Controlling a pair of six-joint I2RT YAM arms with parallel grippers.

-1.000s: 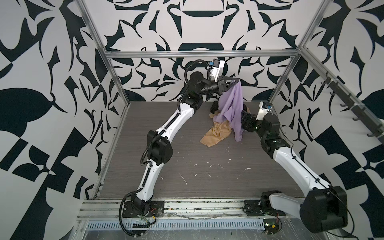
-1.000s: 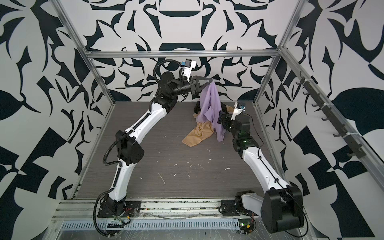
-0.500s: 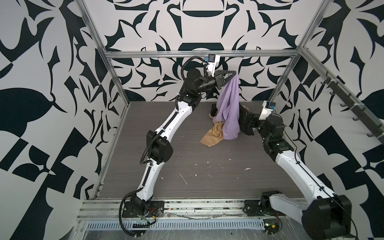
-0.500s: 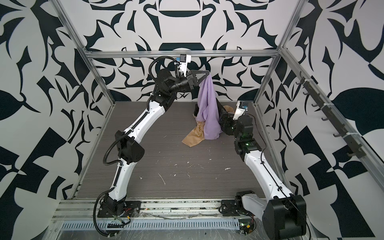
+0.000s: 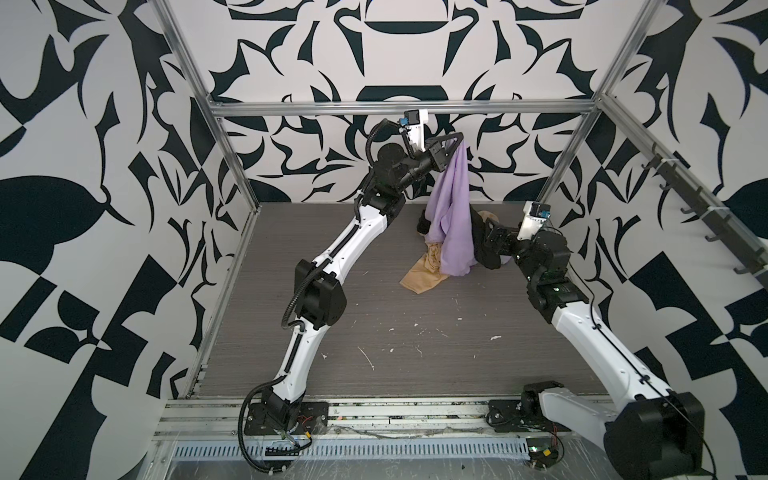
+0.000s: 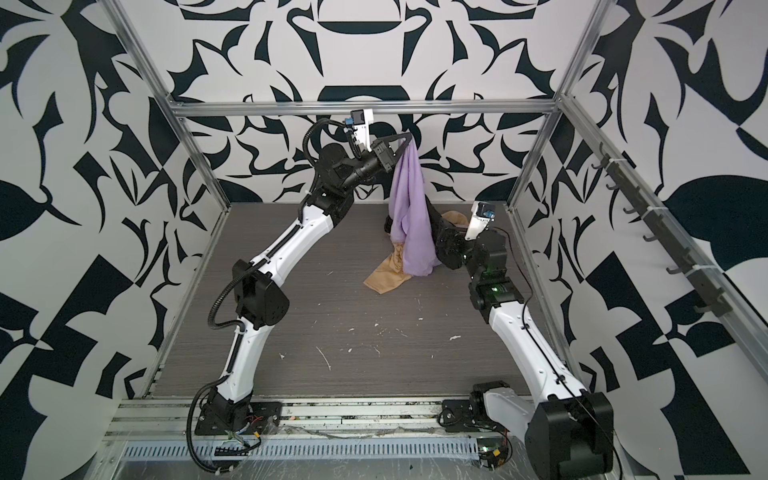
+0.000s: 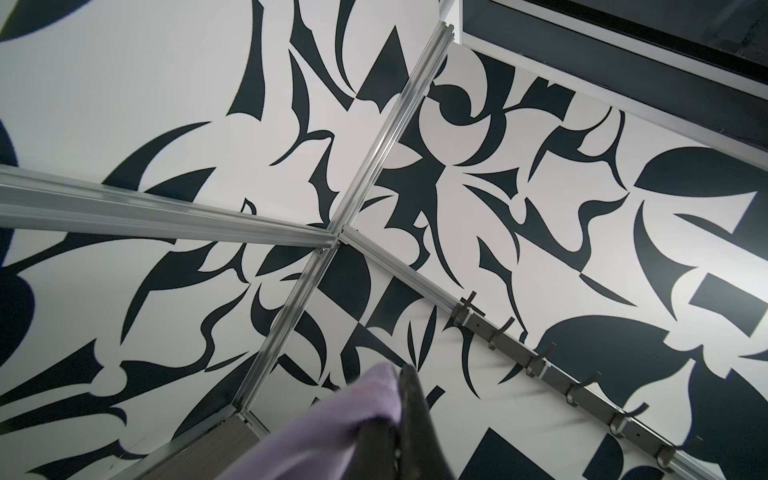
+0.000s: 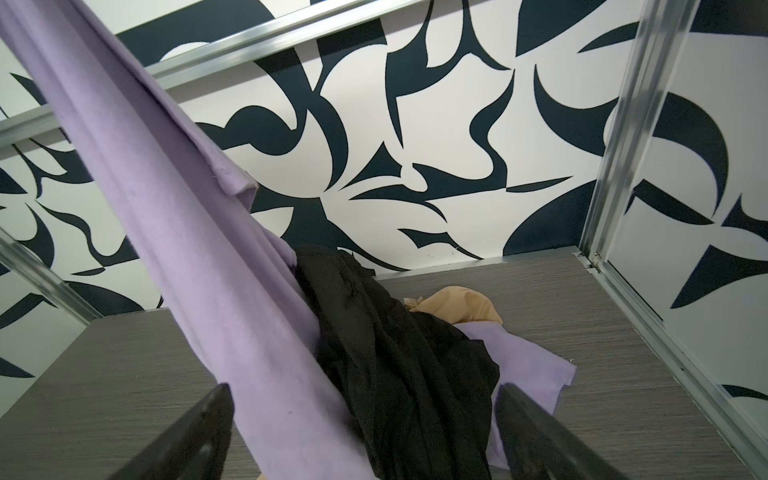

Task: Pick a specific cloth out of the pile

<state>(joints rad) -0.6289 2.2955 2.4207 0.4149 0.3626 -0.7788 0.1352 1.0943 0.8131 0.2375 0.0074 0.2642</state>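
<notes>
Two arms are working at the far end of the worktop (image 5: 374, 332), and the left end effector (image 5: 456, 138) is clenching a top edge of the lilac cloth (image 5: 453, 220) high in the upper centre of both top views. Most of the cloth is hanging straight down from that grip as a long drape, its long axis running top to bottom in the frame, while its lower end is trailing onto the pile (image 5: 440, 257). In the right wrist view a further lilac flap is lying flat under the black cloth (image 8: 395, 365), so by my reading the garment is not yet free. The tan cloth (image 5: 424, 274) is spreading out below the drape toward the centre of the frame. The right end effector (image 8: 364, 390) is standing wide open and empty, low down just right of the drape in the top views, its fingers (image 8: 199, 428) framing the black cloth and the lilac hem. The coming move is turning on this, I judge: the held edge is sitting up and left of the right end effector in the top views, while the black cloth is lying directly ahead of it, so the right arm is nearer for pinning that cloth down should the left lift further.
</notes>
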